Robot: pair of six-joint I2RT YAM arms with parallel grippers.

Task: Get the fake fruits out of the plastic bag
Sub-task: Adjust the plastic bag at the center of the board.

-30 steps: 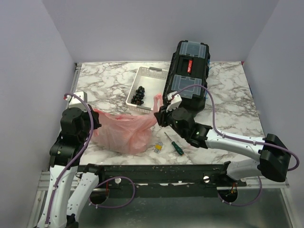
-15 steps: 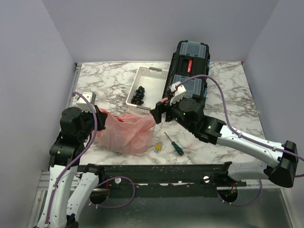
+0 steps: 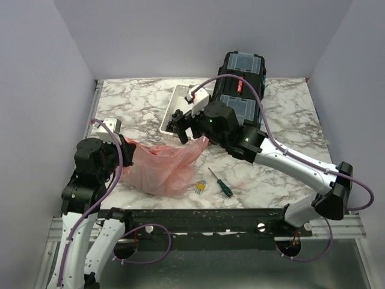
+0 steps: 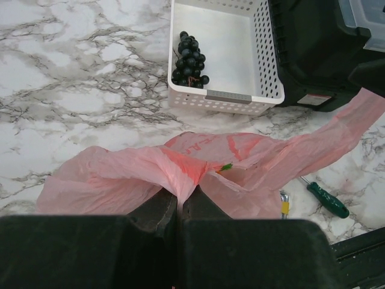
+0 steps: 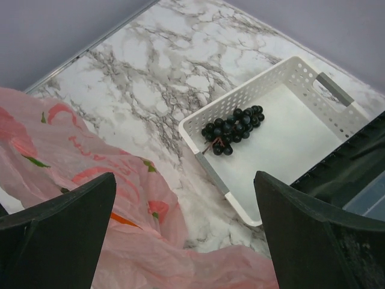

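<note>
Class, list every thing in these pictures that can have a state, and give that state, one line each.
plastic bag: held up by the left claw, one fold pinched
left claw: shut on the plastic bag
right claw: open, empty
white tray: upright, holding the grapes
grapes: in the tray, by one wall
toolbox: lid shut
screwdriver: lying flat, untouched

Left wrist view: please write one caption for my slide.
Left gripper pinches the pink plastic bag; white tray with black grapes lies beyond.
</note>
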